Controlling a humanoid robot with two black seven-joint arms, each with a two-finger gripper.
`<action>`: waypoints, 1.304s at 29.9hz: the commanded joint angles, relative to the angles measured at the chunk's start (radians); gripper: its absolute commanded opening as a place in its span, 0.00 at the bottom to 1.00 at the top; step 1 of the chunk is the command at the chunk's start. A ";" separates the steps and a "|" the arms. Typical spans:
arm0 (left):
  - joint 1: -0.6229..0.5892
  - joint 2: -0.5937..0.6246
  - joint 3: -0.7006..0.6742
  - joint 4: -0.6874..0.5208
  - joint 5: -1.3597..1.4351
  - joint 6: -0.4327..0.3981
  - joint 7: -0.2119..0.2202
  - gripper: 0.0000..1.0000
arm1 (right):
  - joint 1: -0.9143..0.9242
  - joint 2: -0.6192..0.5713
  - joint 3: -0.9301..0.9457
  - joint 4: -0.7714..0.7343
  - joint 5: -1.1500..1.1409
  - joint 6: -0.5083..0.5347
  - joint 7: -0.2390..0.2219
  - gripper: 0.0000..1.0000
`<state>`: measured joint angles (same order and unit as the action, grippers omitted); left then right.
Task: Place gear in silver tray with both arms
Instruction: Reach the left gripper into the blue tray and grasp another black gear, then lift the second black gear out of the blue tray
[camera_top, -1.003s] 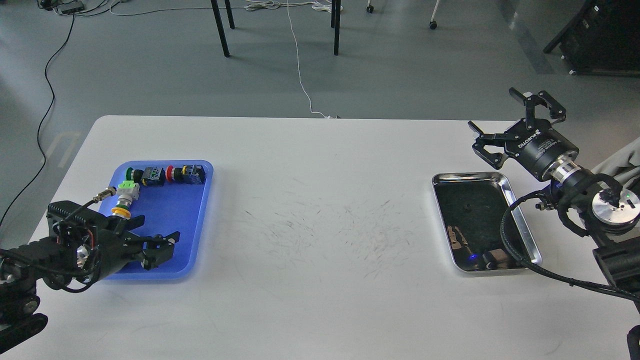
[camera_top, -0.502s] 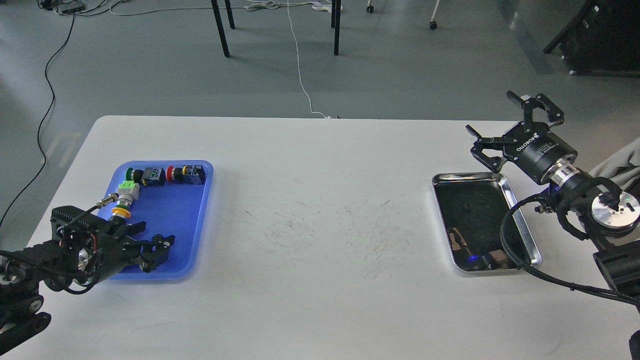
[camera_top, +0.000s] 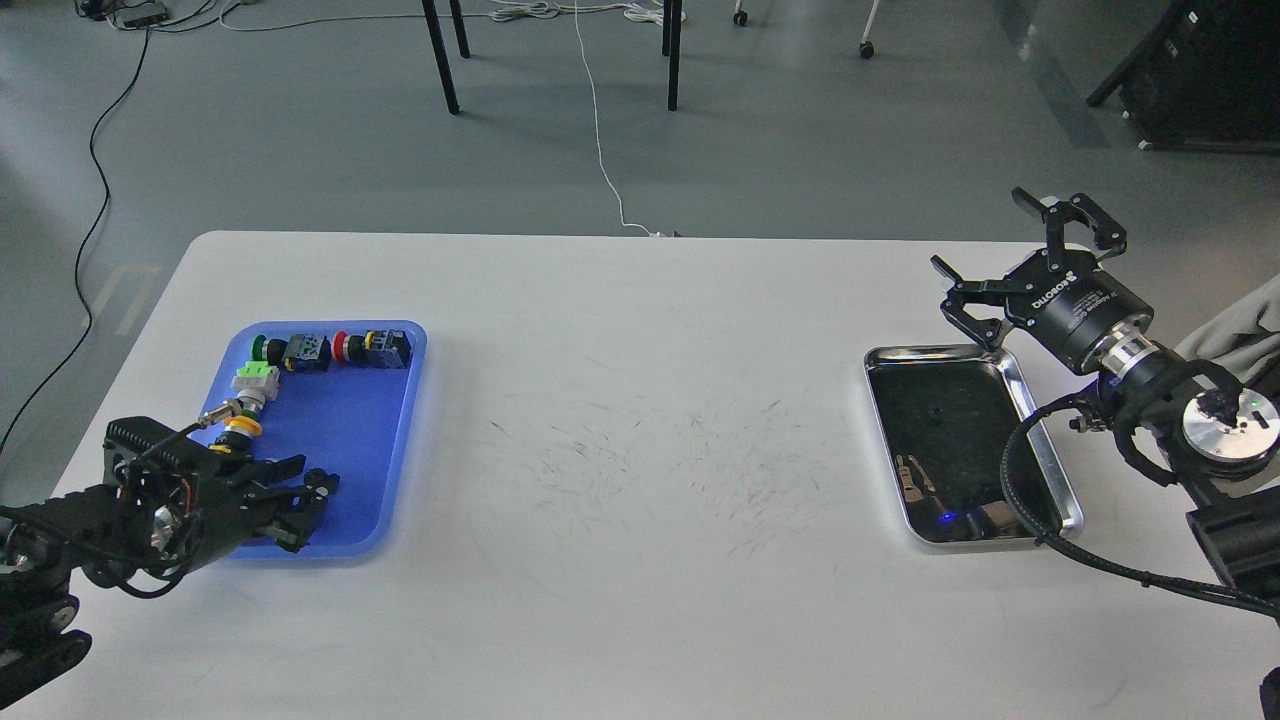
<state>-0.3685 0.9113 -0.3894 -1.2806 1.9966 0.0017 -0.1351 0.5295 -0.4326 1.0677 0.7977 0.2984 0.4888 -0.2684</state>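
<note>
The silver tray (camera_top: 935, 349) lies at the right of the white table, and its dark floor holds only reflections. Small switch parts lie in the blue tray (camera_top: 340, 430) at the left: a green button (camera_top: 262, 348), a black block (camera_top: 307, 352), a red button (camera_top: 343, 347), a black-and-yellow block (camera_top: 388, 347), and a long part with a yellow ring (camera_top: 245, 395). No toothed gear shows. My left gripper (camera_top: 308, 478) is low over the blue tray's near left corner, open with a small gap and empty. My right gripper (camera_top: 978, 228) is wide open and empty above the silver tray's far right corner.
My right arm's black cable (camera_top: 1010, 470) loops over the silver tray's right rim. The table's middle (camera_top: 650, 450) carries only fine dark scratches. Chair legs and cords stand on the grey floor beyond the table's far edge.
My left gripper has drawn back toward me and sunk lower over the blue tray's near edge, its fingers closer together. My right gripper has shifted only slightly.
</note>
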 joint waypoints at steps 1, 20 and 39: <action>0.000 0.000 0.004 0.003 0.001 -0.006 0.000 0.32 | 0.000 0.000 0.000 0.000 0.001 0.000 0.000 0.97; -0.213 0.178 -0.011 -0.198 -0.062 -0.046 0.008 0.07 | 0.000 0.000 0.000 0.002 -0.001 0.000 0.000 0.97; -0.451 -0.590 0.021 -0.298 -0.093 -0.309 0.382 0.07 | 0.003 -0.018 0.000 0.000 -0.001 0.000 -0.002 0.97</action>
<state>-0.8244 0.4576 -0.3937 -1.6325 1.8973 -0.3031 0.2124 0.5324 -0.4499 1.0677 0.7979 0.2976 0.4886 -0.2701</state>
